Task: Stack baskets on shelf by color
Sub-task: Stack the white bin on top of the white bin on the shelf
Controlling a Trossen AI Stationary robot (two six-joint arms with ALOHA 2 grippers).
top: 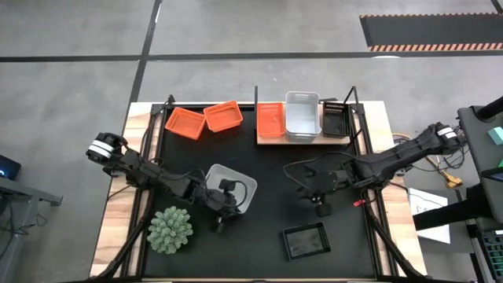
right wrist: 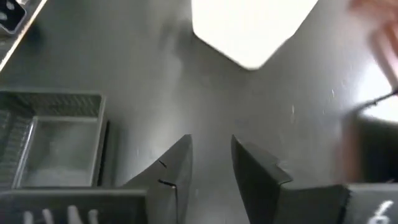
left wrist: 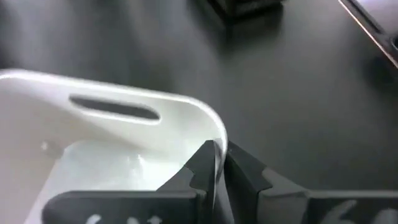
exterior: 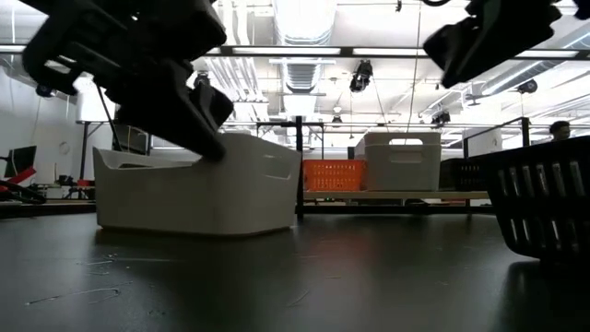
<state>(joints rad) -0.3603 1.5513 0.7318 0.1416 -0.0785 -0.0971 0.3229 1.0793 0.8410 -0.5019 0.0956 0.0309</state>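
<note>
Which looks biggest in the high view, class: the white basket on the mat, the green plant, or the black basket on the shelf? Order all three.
1. White basket on the mat, with the left pincer shut on its rim.
2. Green plant, close to it in size, so that ranking is unsure.
3. Black basket on the shelf, clearly smallest.

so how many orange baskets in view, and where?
3. Two orange baskets sit side by side on the mat left of the shelf; a third stands at the shelf's left end. More may be nested inside it, unseen.
</note>
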